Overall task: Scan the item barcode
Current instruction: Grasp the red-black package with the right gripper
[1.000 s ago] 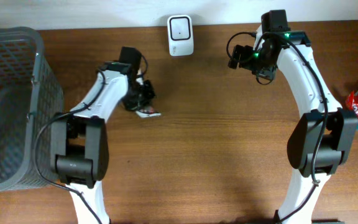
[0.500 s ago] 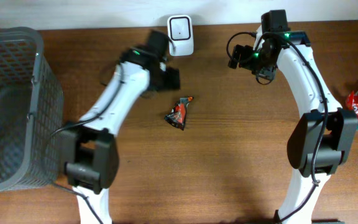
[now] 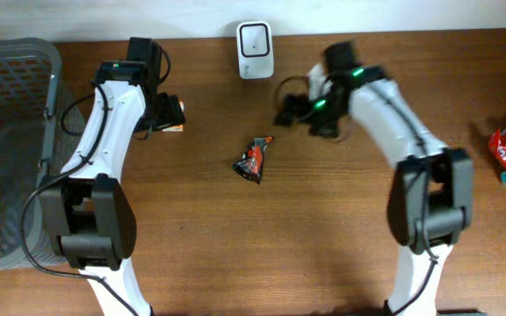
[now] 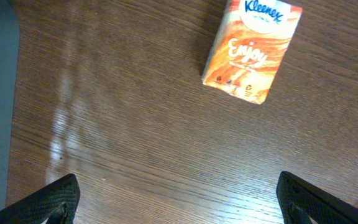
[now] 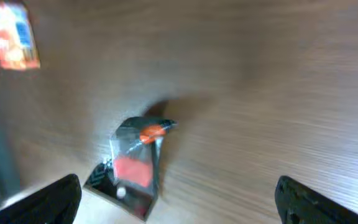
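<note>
left gripper (image 4: 188, 202) spread wide, empty | right gripper (image 5: 182, 202) spread wide, empty | Kleenex pack (image 4: 252, 53) clipped by top edge | snack packet (image 5: 135, 169) blurred, print illegible

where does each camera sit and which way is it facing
overhead: fixed above the table, looking straight down; both arms show.
left wrist: on the left arm, looking down at the tissue pack; open jaws at the bottom corners.
right wrist: on the right arm, looking down at the snack packet; open jaws at the bottom corners.
shared: overhead and right wrist show the snack packet; overhead and left wrist the tissue pack.
</note>
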Robot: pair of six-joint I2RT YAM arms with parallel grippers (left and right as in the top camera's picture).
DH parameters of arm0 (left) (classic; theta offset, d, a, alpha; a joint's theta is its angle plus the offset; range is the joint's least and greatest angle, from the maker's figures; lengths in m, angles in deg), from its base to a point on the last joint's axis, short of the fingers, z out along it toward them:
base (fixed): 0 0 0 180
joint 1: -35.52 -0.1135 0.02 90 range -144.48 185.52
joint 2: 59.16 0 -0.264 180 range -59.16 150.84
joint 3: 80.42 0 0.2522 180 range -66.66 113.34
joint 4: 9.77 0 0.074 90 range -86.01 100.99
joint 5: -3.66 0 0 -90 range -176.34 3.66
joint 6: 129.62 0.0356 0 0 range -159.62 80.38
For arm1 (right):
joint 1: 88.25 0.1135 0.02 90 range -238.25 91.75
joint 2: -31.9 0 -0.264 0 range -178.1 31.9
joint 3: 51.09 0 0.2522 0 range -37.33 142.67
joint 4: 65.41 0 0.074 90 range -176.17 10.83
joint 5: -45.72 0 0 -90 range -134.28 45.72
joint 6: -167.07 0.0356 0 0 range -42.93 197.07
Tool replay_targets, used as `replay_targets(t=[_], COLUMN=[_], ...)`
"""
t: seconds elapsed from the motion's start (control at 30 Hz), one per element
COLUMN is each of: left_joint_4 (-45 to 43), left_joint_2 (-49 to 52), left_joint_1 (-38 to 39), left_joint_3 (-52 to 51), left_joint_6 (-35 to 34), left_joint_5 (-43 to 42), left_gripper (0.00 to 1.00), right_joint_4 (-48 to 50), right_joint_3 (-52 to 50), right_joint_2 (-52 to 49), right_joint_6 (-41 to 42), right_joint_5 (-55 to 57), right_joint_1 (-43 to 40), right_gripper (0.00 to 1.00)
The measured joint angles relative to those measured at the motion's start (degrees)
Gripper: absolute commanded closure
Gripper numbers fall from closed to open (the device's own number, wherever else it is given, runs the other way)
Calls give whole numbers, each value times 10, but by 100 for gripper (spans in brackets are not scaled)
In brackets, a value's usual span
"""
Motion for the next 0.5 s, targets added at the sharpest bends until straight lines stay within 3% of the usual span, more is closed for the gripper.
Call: replay_targets(t=[0.07, 0.13, 0.17, 0.23, 0.43, 0.5], left_joint_4=[0, 0, 0, 0, 0, 0], left_joint_2=[0, 0, 0, 0, 0, 0], left_joint_1=[0, 0, 0, 0, 0, 0], left_joint_3=[0, 0, 0, 0, 0, 0], left_joint_6=[0, 0, 0, 0, 0, 0], left_joint_5=[1, 1, 1, 1, 1, 1], left_gripper=[1, 1, 1, 1, 1, 1], right_joint_4=[55, 75, 78, 73, 89, 90], right_joint_3=[-33, -43, -43, -43, -44, -44], right_joint_2=[-6, -8, -8, -8, -8, -8], right_joint_6=[34, 70, 85, 123, 217, 235], right_joint_5=[12, 24, 44, 101, 211, 236], right_joint_1=[48, 83, 90, 104, 172, 190], right_gripper=[4, 28, 32, 51, 53, 59])
